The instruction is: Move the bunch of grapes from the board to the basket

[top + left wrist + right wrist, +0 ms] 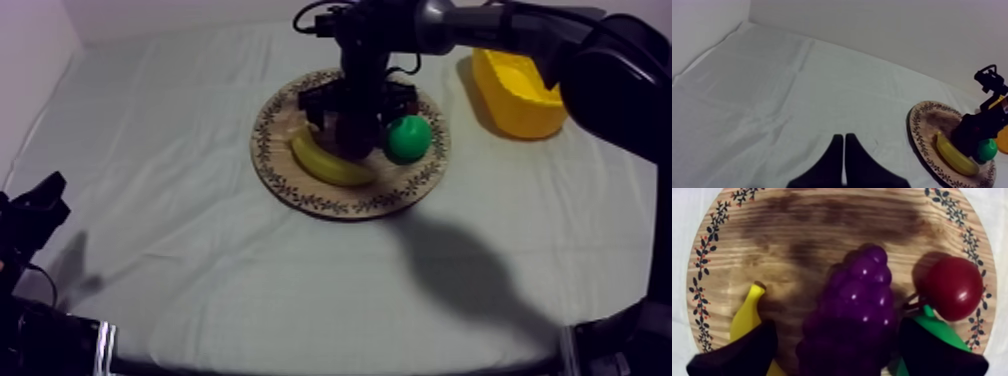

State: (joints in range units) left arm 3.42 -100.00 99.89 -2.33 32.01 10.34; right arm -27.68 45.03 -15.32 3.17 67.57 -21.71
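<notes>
Bunch of grapes (857, 308) on the wooden board (300, 190), just above centre frame, banana (747, 313) to its left, small red fruit (952, 288) to its right. Left gripper (40, 205), lower left, fingers pressed together. Right gripper (839, 333) straddles the grapes, fingers spread, not clamped.

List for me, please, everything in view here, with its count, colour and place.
board: 1, wood with a patterned rim, mid-table
grapes: 1 bunch, purple, middle of the board
banana: 1, yellow, on the board beside the grapes
pear: 1, green, on the board at the grapes' other side
red fruit: 1, red, on the board next to the pear
basket: 1, yellow, on the cloth off the board, toward the right arm's side
cloth: 1, grey-white, over the table
left gripper: 1, black, shut, over bare cloth away from the board
right gripper: 1, black, open, astride the grapes
</notes>
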